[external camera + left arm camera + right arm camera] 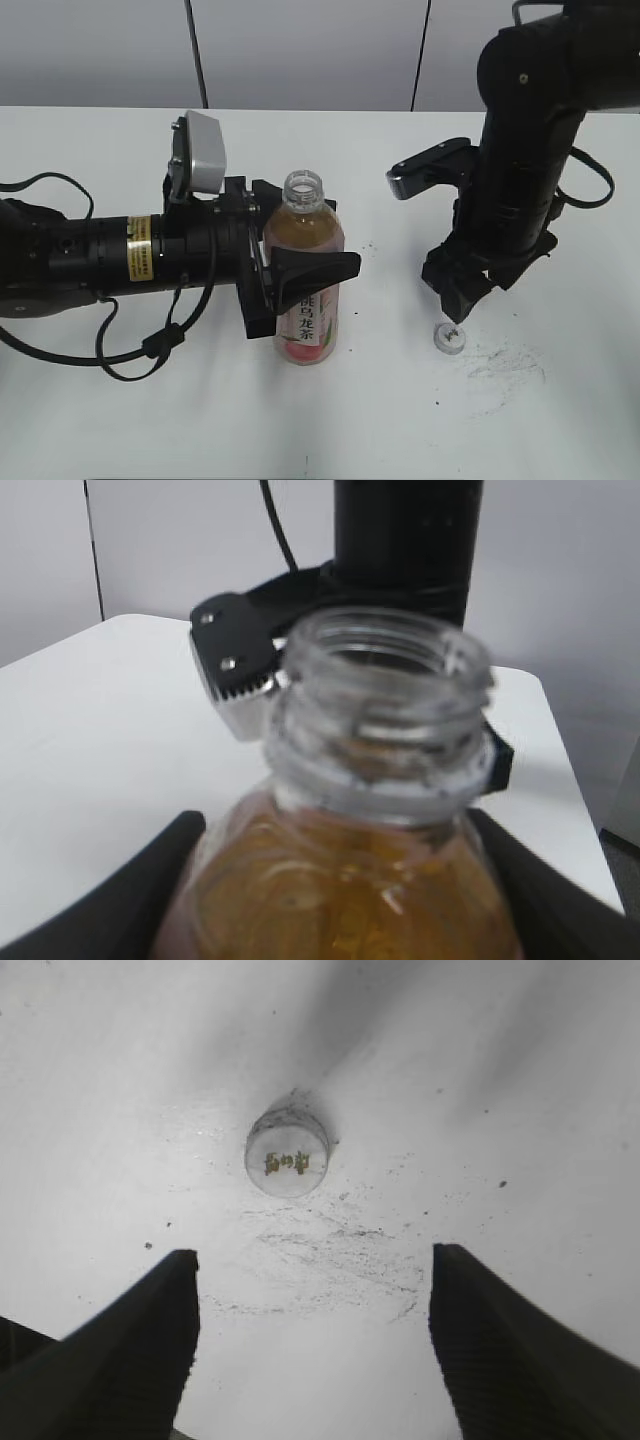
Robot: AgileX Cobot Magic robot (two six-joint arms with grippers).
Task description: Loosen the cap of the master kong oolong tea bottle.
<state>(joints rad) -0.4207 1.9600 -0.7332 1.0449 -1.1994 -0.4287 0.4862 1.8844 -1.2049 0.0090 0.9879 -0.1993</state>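
The master kong oolong tea bottle (305, 290) stands upright on the white table with its neck open and no cap on it. My left gripper (300, 272) is shut on the bottle's body; in the left wrist view the bottle (370, 810) fills the frame between the black fingers. The cap (449, 337) lies on the table to the right of the bottle, top side up. My right gripper (462, 305) hangs just above the cap, open and empty. In the right wrist view the cap (287, 1154) lies beyond the spread fingers (315, 1340).
The white table (400, 420) carries grey scuff marks (505, 365) to the right of the cap. The right arm's camera bracket (430, 168) juts out towards the bottle. A grey wall stands behind the table.
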